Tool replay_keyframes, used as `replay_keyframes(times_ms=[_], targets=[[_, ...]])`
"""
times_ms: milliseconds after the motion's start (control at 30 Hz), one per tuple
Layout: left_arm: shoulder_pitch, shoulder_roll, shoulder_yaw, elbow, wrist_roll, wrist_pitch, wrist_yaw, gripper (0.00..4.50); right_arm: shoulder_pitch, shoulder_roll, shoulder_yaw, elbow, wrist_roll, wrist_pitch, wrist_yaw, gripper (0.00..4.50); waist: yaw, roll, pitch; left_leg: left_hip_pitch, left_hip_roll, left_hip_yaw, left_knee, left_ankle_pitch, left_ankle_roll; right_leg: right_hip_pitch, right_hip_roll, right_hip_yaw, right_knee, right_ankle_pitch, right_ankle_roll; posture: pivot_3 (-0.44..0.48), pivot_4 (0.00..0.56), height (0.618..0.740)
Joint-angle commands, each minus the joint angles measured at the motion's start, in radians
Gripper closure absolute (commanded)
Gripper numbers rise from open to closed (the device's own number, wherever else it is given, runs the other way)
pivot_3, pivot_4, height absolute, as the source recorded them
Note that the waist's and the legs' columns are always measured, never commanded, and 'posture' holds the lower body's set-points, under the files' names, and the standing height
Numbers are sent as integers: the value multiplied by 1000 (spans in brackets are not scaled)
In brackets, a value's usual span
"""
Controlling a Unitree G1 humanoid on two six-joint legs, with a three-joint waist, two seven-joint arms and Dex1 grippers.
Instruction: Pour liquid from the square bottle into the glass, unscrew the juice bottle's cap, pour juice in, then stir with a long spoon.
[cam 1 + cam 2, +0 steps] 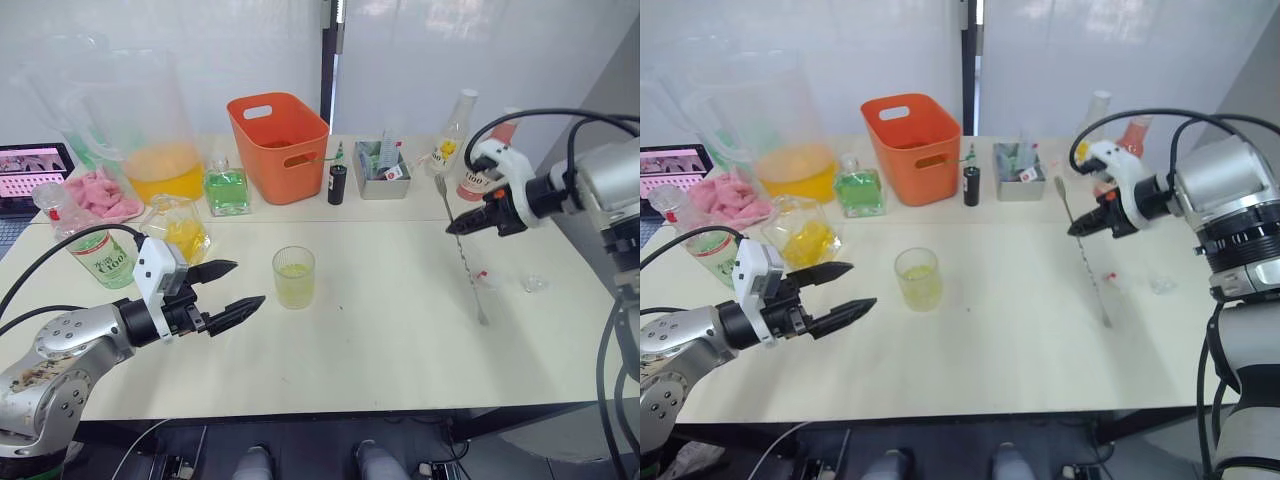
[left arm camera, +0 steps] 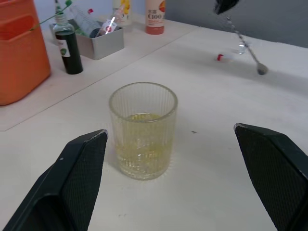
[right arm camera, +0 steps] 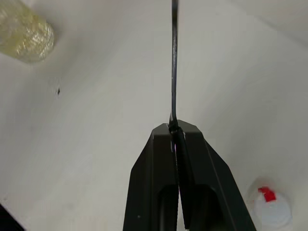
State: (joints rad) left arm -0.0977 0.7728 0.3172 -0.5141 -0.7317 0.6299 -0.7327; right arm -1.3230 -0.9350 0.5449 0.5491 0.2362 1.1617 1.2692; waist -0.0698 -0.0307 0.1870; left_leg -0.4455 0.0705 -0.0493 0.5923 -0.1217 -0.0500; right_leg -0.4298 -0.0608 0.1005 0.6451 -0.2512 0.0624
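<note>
My left arm reaches in low from the near left, forearm roughly level, and its pincer (image 1: 228, 288) points right along the bench. Its two black fingers (image 2: 72, 183) stand spread wide, one nearer me and one farther, with nothing between them. My right arm comes in from the far right, held higher, wrist angled down and to the left. My right pincer (image 1: 457, 228) has its fingers pressed together on the long spoon (image 1: 463, 254), gripping the stem partway along, with the spoon hanging slanted.
</note>
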Motion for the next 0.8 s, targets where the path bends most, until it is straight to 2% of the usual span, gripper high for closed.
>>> replay_keyframes(times_ms=[33, 233, 300, 433, 600, 667, 700, 800], targets=[[14, -4, 20, -50, 19, -18, 33, 47, -32, 48, -3, 116, -43, 8, 14, 4500, -2, 0, 0, 0, 0, 0, 0, 0, 0, 0, 0, 0, 0, 0, 0, 0, 150, 738], [66, -16, 31, -99, 20, -15, 65, 47, -48, 164, -9, 274, -79, 25, 36, 4500, 0, 0, 0, 0, 0, 0, 0, 0, 0, 0, 0, 0, 1, 2, -2, 0, 150, 738], [99, -23, 40, -129, 26, -14, 86, 47, -26, 235, -50, 363, -99, -17, -43, 4500, 0, 0, 0, 0, 0, 0, 0, 0, 0, 0, 0, 0, 1, 2, -2, 0, 150, 738], [138, -26, 51, -162, 32, -15, 110, 47, -3, 306, -90, 453, -138, -85, -114, 4500, 1, 0, 0, 0, 0, 0, 1, 0, 0, 1, 0, 0, 1, 2, -2, 0, 150, 738], [174, -23, 52, -179, 52, -24, 126, 47, 10, 354, -116, 502, -171, -130, -126, 4500, 3, 0, 0, 0, 0, -1, 1, 0, 0, 1, 0, 0, 1, 2, -2, 0, 150, 738], [182, -20, 46, -174, 74, -35, 126, 0, 12, 362, -127, 515, -178, -146, -133, 3864, 0, 0, 0, 0, 0, -1, 1, 0, 0, 1, 0, 0, 2, 2, -2, 0, 150, 738], [183, -20, 45, -172, 81, -40, 126, 0, 10, 365, -135, 522, -180, -150, -133, 3727, 0, 0, 0, 0, 0, -1, 1, 0, 0, 1, 0, 0, 2, 2, -2, 0, 150, 738], [183, -20, 40, -165, 100, -53, 122, 0, 10, 365, -147, 531, -202, -167, -119, 2557, 0, 0, 0, 0, 0, -1, 1, 0, 0, 1, 1, 0, 2, 2, -2, 0, 150, 738]])
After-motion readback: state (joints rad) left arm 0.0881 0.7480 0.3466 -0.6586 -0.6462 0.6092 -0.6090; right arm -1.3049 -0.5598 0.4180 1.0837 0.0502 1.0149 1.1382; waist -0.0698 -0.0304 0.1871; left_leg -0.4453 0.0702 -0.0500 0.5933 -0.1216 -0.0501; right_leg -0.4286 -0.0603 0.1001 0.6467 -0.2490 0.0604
